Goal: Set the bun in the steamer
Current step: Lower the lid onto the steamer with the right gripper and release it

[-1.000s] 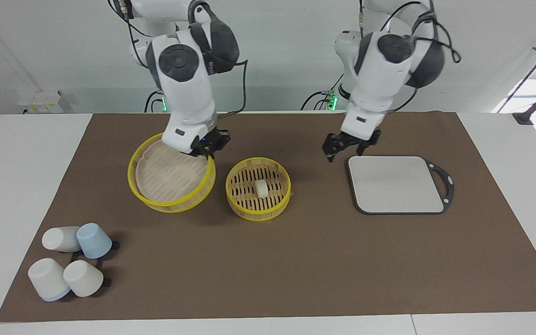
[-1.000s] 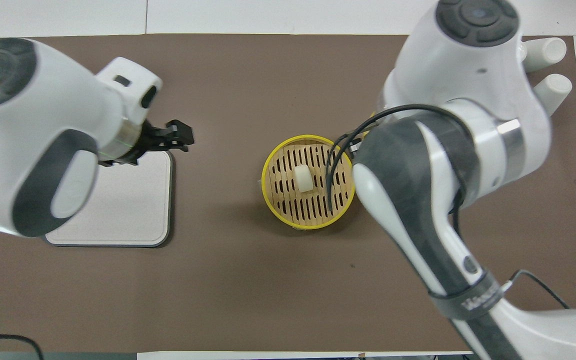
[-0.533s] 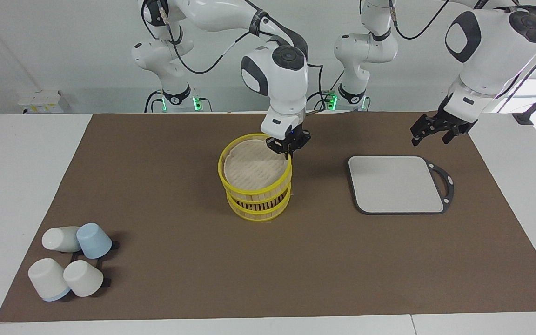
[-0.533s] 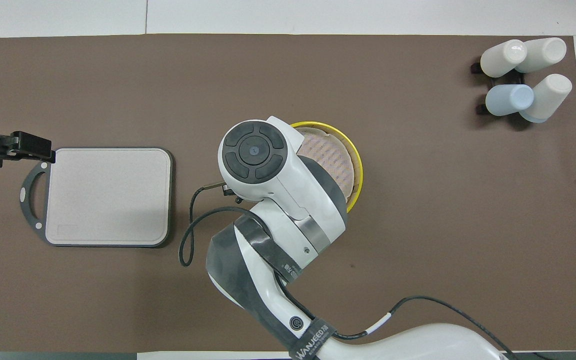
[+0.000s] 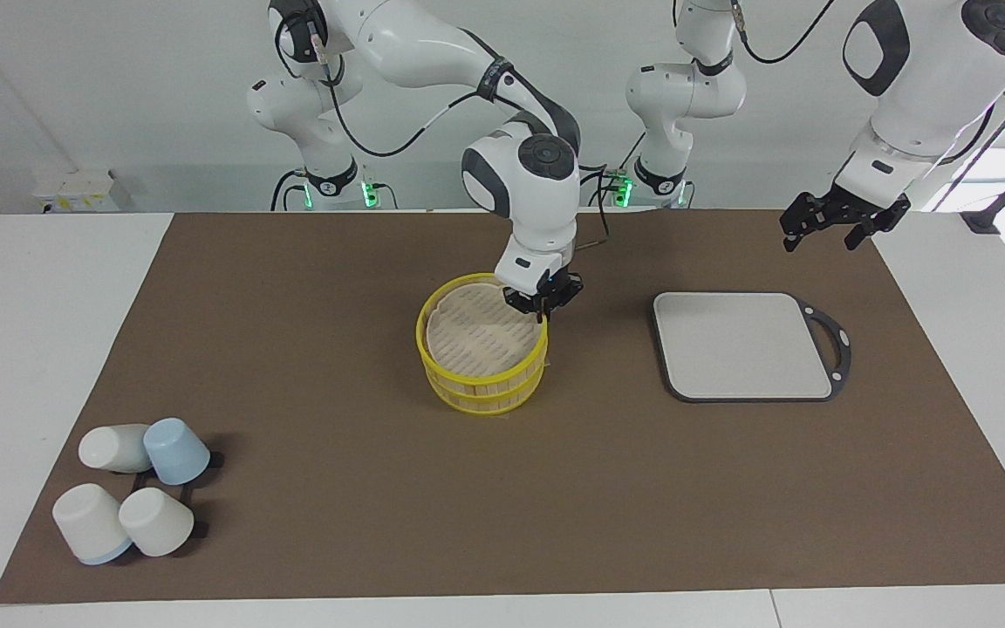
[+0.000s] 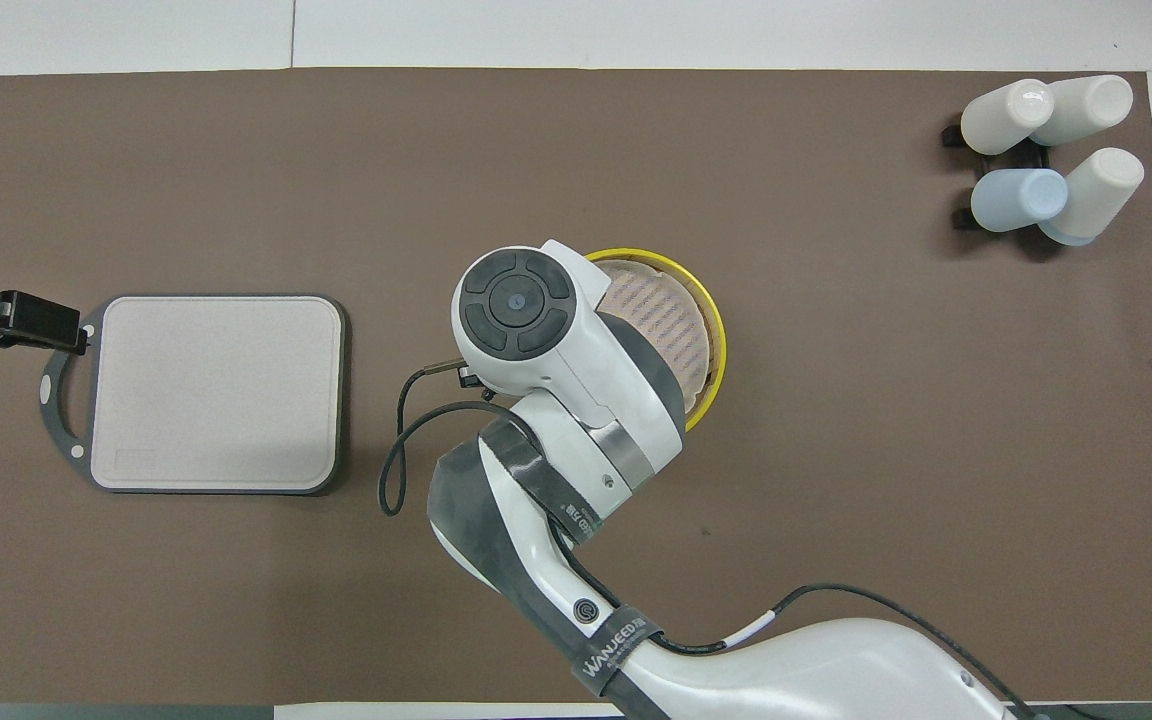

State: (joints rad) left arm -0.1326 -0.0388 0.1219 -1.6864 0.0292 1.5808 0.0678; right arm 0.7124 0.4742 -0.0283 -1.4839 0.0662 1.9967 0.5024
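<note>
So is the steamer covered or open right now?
Covered: the lid sits on the steamer, yellow rims stacked, and the right claw grips the lid's rim. The bun is hidden.

Our right arm bends down steeply from its base, wrist pointing almost straight down, and our right claw (image 5: 543,304) has its fingers pinched together. Our left arm is raised toward its own end of the table, and our left claw (image 5: 843,227) hangs in the air with fingers spread.
</note>
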